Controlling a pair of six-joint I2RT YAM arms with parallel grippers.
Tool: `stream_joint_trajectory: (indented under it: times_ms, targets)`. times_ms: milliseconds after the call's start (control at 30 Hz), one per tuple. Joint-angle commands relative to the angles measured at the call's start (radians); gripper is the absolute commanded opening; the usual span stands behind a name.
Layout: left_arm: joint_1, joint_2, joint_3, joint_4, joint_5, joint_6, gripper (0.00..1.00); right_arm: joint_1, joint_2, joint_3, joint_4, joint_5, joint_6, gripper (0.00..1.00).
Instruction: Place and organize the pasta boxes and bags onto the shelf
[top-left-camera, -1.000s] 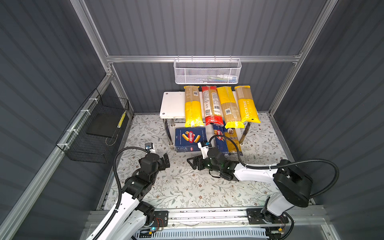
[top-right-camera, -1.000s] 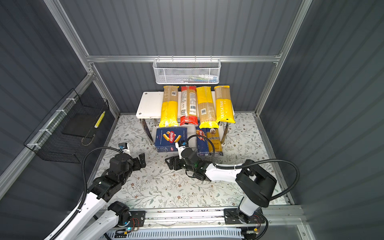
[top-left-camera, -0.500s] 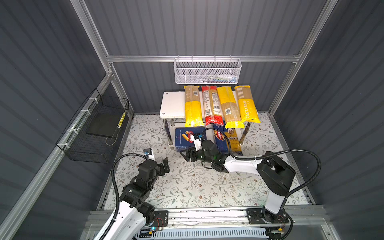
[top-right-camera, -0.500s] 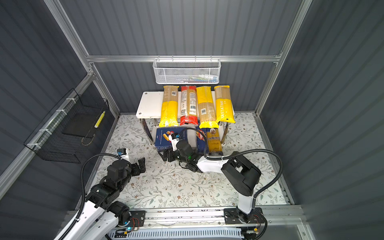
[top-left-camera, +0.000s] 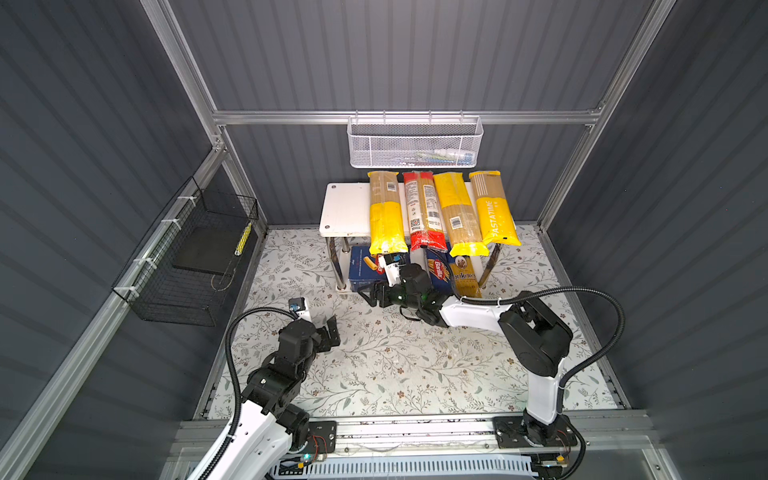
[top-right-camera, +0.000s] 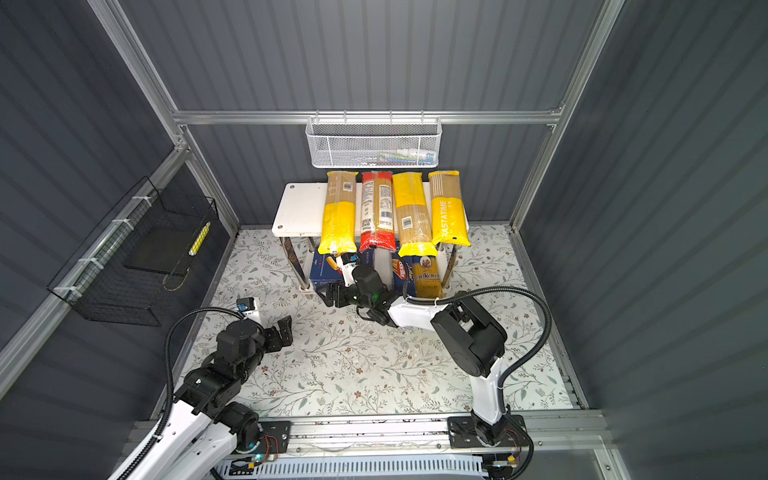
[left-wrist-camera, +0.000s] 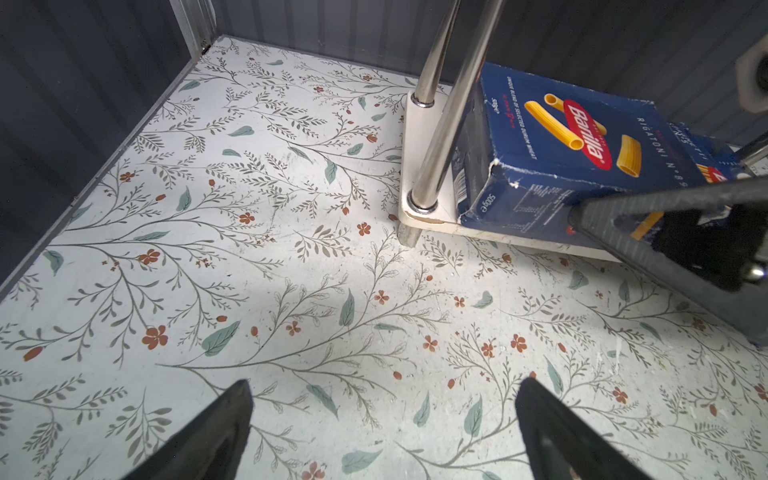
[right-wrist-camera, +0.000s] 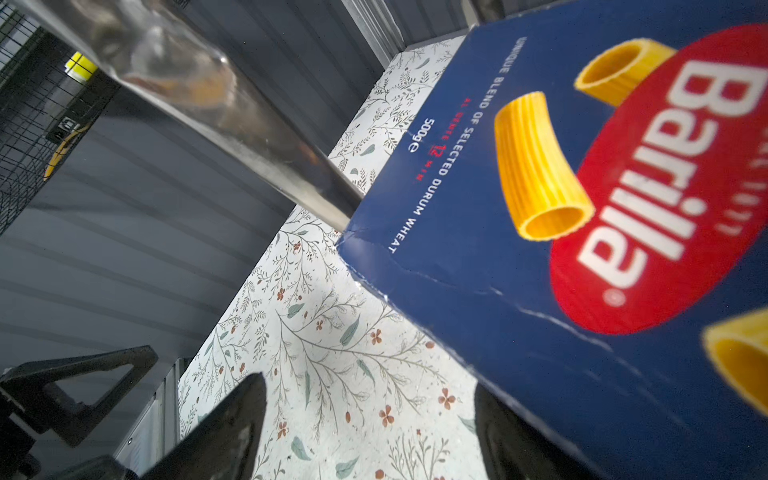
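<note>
The floral tabletop (top-left-camera: 374, 365) carries the white shelf (top-left-camera: 345, 203). Four spaghetti bags (top-left-camera: 424, 212) lie side by side on its top tier. The rigatoni box (top-left-camera: 360, 266), spaghetti box (top-left-camera: 436, 272) and ankara bag (top-left-camera: 463, 276) sit on the lower tier. The right gripper (top-left-camera: 370, 296), jaws spread, is just in front of the rigatoni box. The left gripper (left-wrist-camera: 384, 388), also spread, holds nothing over bare tabletop.

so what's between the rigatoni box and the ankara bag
The narrow Barilla spaghetti box, lying between the rigatoni box and ankara bag on the lower tier of the shelf; both top views show it.
</note>
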Motion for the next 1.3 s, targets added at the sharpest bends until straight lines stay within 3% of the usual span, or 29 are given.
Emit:
stream_joint_trajectory:
  times_ms: [0, 233, 400, 567, 733, 867, 1067, 1167, 1267]
  targets:
    - [0.004, 0.001, -0.013, 0.035, 0.013, -0.012, 1.0, -0.012, 0.016, 0.044, -0.025, 0.002, -0.009, 0.8]
    - [0.004, 0.023, 0.009, 0.03, 0.006, -0.005, 0.99, -0.015, 0.057, 0.109, -0.071, 0.019, -0.032, 0.8]
    - [0.004, 0.016, -0.003, 0.054, -0.018, -0.002, 1.0, -0.02, -0.001, 0.06, -0.083, 0.038, -0.053, 0.8]
    - [0.004, 0.067, -0.029, 0.175, -0.093, 0.056, 0.99, -0.024, -0.187, -0.137, -0.066, 0.102, -0.07, 0.81]
    - [0.022, 0.206, -0.014, 0.316, -0.201, 0.156, 1.0, -0.048, -0.52, -0.437, -0.16, 0.21, -0.046, 0.84]
    - [0.171, 0.37, -0.002, 0.444, -0.023, 0.151, 1.0, -0.088, -0.911, -0.626, -0.405, 0.364, -0.024, 0.87]
    - [0.44, 0.487, -0.025, 0.613, 0.194, 0.161, 1.0, -0.308, -1.316, -0.651, -0.853, 0.466, -0.056, 0.97]
    - [0.568, 0.584, -0.013, 0.702, 0.317, 0.157, 1.0, -0.456, -1.406, -0.677, -0.876, 0.525, -0.133, 0.99]
    - [0.599, 0.685, -0.025, 0.837, 0.334, 0.22, 0.99, -0.603, -1.405, -0.72, -0.794, 0.54, -0.19, 0.99]
